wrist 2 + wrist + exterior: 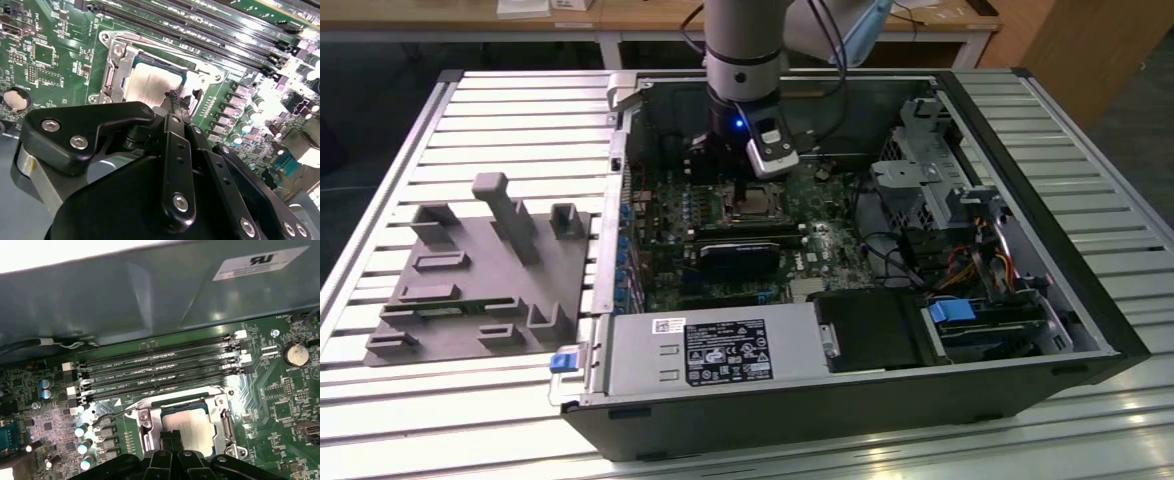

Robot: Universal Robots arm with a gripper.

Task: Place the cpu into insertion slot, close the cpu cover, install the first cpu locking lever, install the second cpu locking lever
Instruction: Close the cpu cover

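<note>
Here the arm (744, 50) reaches down into the open computer case (1087, 320), which lies on the slatted counter (520, 110). Its jaws are pressed together at their tips, and nothing can be made out between them. The cpu (150, 82) lies directly under those tips, seated flat in the insertion slot (160, 52). In the second wrist view the tips overlap the chip's near edge; whether they touch its grey top cannot be told. In the first wrist view the cpu (192, 427) sits just beyond the dark tips. In the exterior view the cpu (755, 205) is right below the jaws.

The cpu cover (114, 75) is down, its silvery frame lying flat around the chip on both sides of the jaws, with the grey top showing through its window. In the first wrist view the cpu cover (226, 427) flanks the tips in the same way. A thin metal lever (114, 414) angles out from one corner of the frame, off to one side of the jaws; whether it is latched cannot be told.

Beyond the socket, farther from the jaws, run the long memory slots (160, 370). On the opposite side of the socket lie a black card (740, 258) and then the grey power supply box (707, 350). Well apart from the jaws, outside the case, a grey fixture block (467, 280) rests on the counter.
</note>
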